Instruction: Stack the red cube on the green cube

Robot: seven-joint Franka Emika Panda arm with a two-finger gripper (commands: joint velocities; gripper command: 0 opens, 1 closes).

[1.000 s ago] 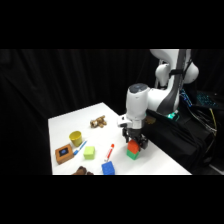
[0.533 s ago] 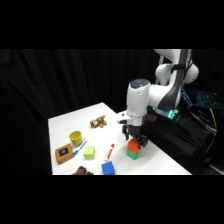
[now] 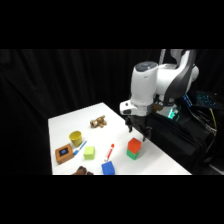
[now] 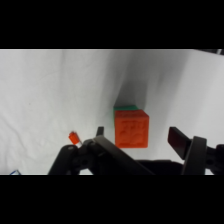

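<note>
In the side view the red cube (image 3: 134, 145) rests on top of the green cube (image 3: 132, 155) near the table's right edge. My gripper (image 3: 138, 131) hangs open just above the stack, touching neither cube. In the wrist view the red cube (image 4: 131, 129) fills the middle, and only a thin strip of the green cube (image 4: 125, 107) shows past its far edge. My gripper (image 4: 139, 137) is above it, with one dark finger on each side and nothing held between them.
A red marker (image 3: 109, 151), a blue cube (image 3: 107, 168) and a yellow-green cube (image 3: 89, 152) lie left of the stack. Farther left are a yellow cup (image 3: 75, 137), a wooden block (image 3: 64, 152) and a brown object (image 3: 98, 122). The table edge (image 3: 165, 155) runs close by on the right.
The gripper has risen from around the red cube and now hangs clear above it. The red cube stays on the green cube.
</note>
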